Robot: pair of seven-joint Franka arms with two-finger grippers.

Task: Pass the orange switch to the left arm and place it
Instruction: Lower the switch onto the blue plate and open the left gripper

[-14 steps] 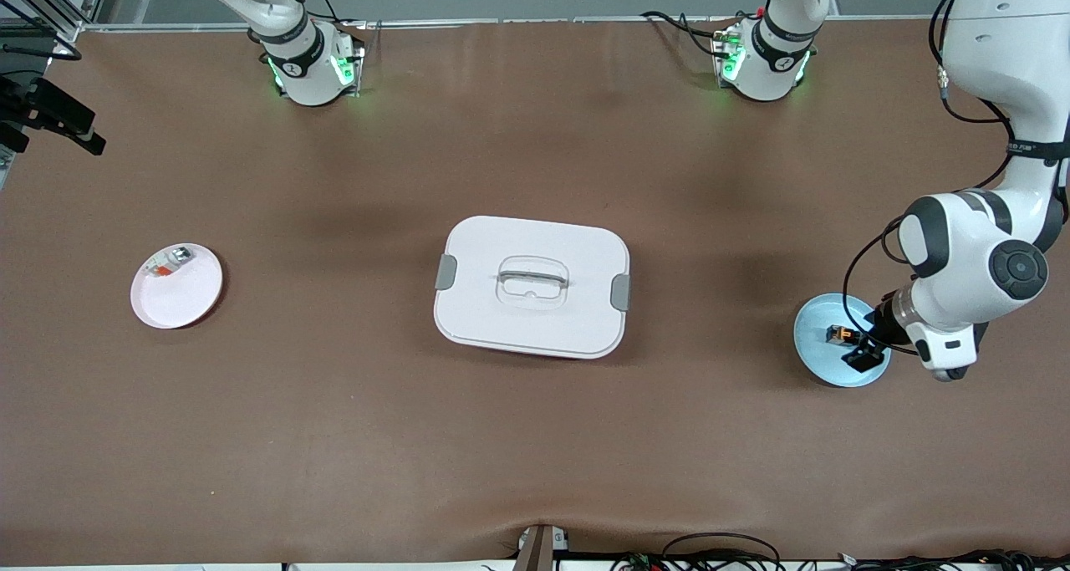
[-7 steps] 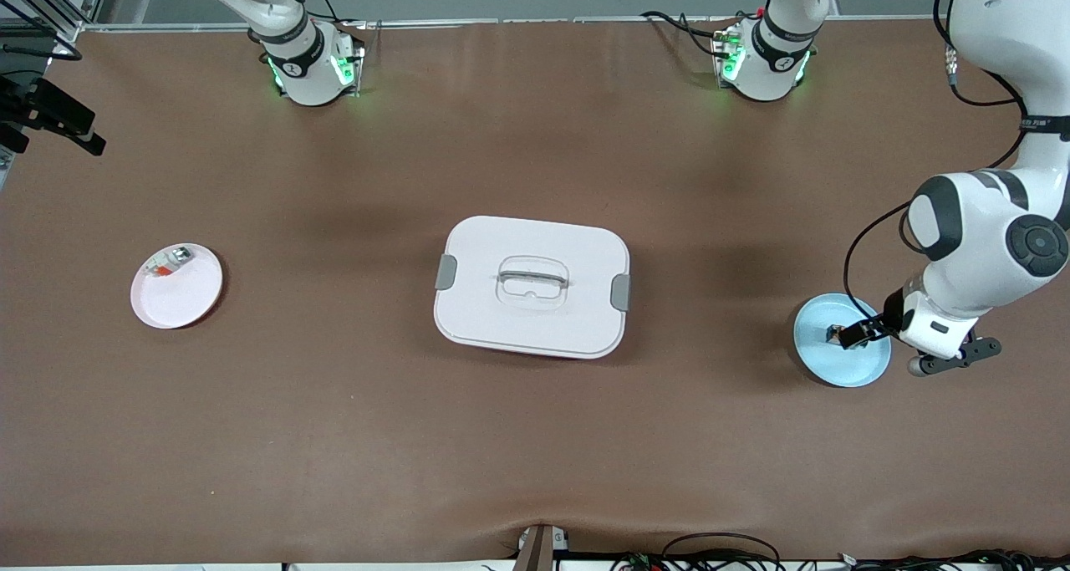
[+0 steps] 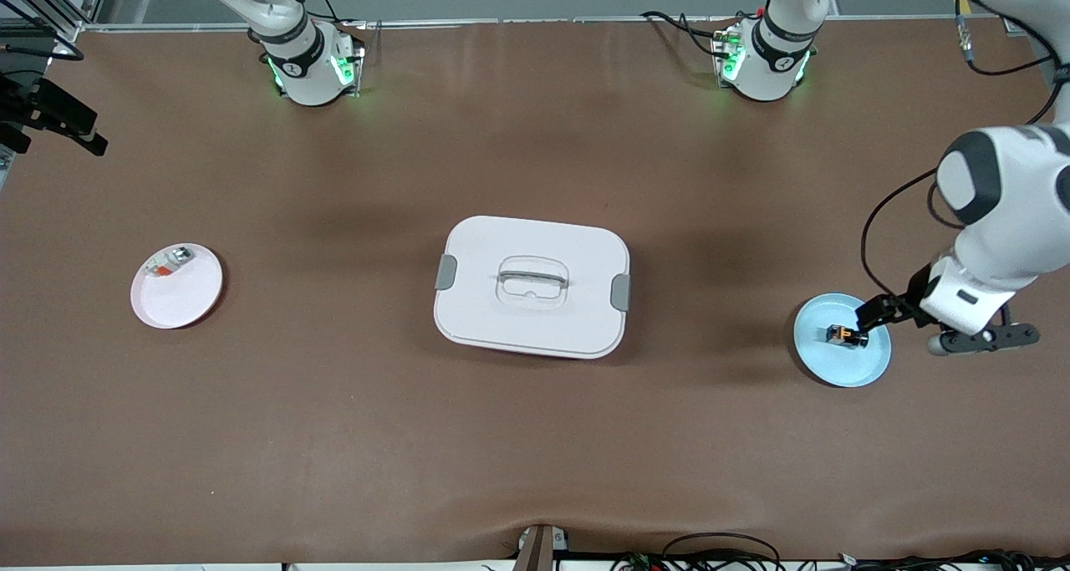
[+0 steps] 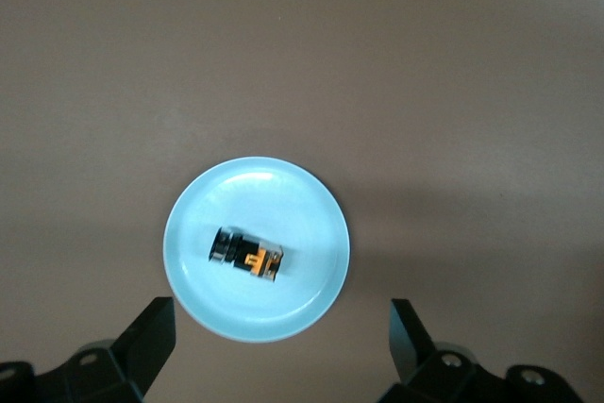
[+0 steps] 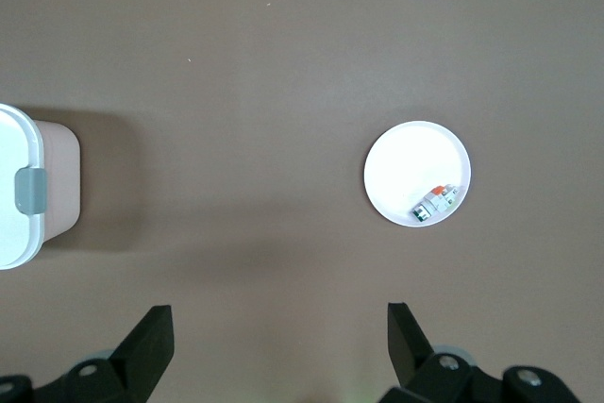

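The orange switch (image 3: 843, 334) lies on its side on a light blue plate (image 3: 836, 366) near the left arm's end of the table. My left gripper (image 3: 878, 312) hangs open and empty over that plate's edge, above the switch. In the left wrist view the switch (image 4: 247, 256) lies on the plate (image 4: 302, 205), with the gripper (image 4: 280, 320) spread wide over the rim. The white box (image 3: 543, 324) stands mid-table. My right gripper (image 5: 280, 323) is open and empty high over bare table, at the left edge of the front view.
A pale pink plate (image 3: 184, 299) with a small silver-and-clear part (image 3: 170, 262) lies toward the right arm's end; the right wrist view shows this plate (image 5: 401, 158), the part (image 5: 434, 203) and the box's end with a grey latch (image 5: 30, 189). Cables run along the table's nearest edge.
The left arm's wrist has swung outward and turned, and its gripper has shifted over the blue plate. The switch lies where it was. The right arm has not visibly moved.
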